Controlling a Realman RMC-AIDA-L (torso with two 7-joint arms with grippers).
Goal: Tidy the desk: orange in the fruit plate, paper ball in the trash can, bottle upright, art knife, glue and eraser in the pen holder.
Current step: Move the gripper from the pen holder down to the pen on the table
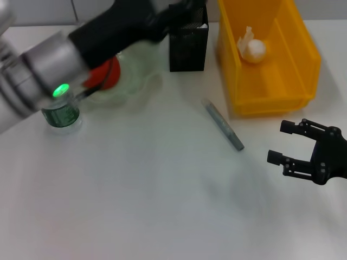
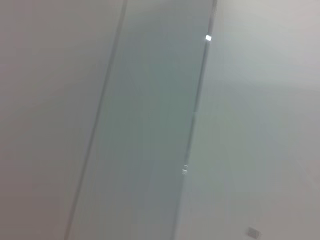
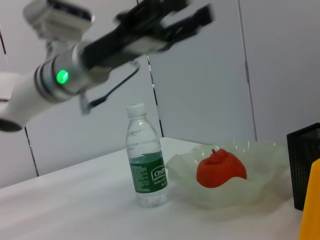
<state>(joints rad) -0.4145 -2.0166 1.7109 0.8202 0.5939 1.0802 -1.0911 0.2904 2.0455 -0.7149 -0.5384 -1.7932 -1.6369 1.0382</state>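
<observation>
The orange (image 1: 106, 76) lies in the translucent fruit plate (image 1: 142, 81), also seen as orange (image 3: 220, 170) in plate (image 3: 260, 157). The bottle (image 1: 60, 111) stands upright beside the plate. A paper ball (image 1: 252, 49) rests in the yellow trash can (image 1: 271, 100). The grey art knife (image 1: 223, 125) lies flat on the table. My left gripper (image 3: 192, 12) hovers open high up, facing the back wall. My right gripper (image 1: 295, 143) hangs open low at the right, holding nothing. Glue and eraser are out of view.
My left arm (image 1: 81, 40) reaches across the plate and bottle toward the back. The trash can stands right of the pen holder. White table (image 1: 152, 184) stretches toward the front. The left wrist view shows only wall panels.
</observation>
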